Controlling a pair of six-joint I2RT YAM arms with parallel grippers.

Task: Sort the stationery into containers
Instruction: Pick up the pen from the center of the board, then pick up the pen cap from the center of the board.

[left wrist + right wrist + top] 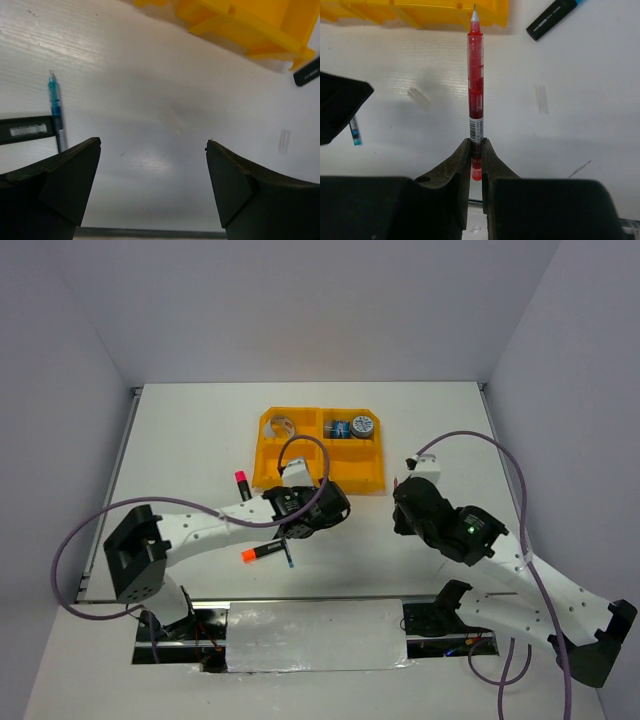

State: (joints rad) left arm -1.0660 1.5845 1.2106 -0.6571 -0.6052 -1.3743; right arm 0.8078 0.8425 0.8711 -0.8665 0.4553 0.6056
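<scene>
Red pen (475, 75) up in the right gripper (475, 143), and that's the one to watch: a thin, see-through red barrel with a white label band and a pale tip, pointing straight at the near wall of the orange tray (430, 15). The fingers are pressed together on its tail end, so most of its length juts out free ahead of them. It looks light and stiff, smooth plastic, likely to swivel or slip in a hold this far back. A pinch nearer the middle would, I'd say, steady it, and the drop wants to be gentle so it doesn't bounce out. From above, it hangs over the counter (180, 440) off the tray's near right corner. The tray sits mid-counter toward the far edge, a silvery ring (282, 426) in its far left compartment and tape rolls (351, 427) in the far right. Over to the left gripper (153, 145): fingers spread wide, nothing between them, low over bare counter. Just beside it lie a blue pen (55, 107) and an orange-capped marker (258, 553), the marker's black end meeting the pen. A pink-capped marker (241, 483) lies by the tray's near left corner, and a blue-capped marker (552, 17) lies ahead of the red pen, off to its right.
</scene>
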